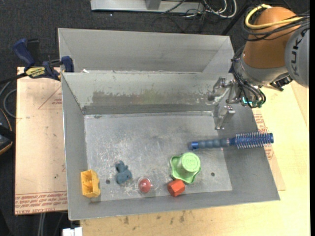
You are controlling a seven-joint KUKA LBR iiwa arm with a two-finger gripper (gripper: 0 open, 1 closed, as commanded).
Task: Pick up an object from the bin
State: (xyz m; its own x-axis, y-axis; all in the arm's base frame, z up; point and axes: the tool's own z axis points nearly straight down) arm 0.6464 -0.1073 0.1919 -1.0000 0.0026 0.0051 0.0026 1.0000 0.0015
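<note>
The blue hairbrush (231, 142), lying at four o'clock in the bin (147, 132) with its bristled head up the right wall, looks light and stiff, best pinched across its beaded handle, while the gripper (222, 117) hangs at its twelve o'clock, apparently empty, open or closed I cannot tell.

Blue brush (230, 142) lying flat, far right, handle pointing left (bristles rightmost)

Centre and left of the bin floor (147, 132) open. Blue hairbrush (231, 142) bars the right side. Green cup (185, 167), red block (175, 187), red ball (144, 185), blue figure (122, 173) and yellow block (90, 183) crowd the front wall.
</note>
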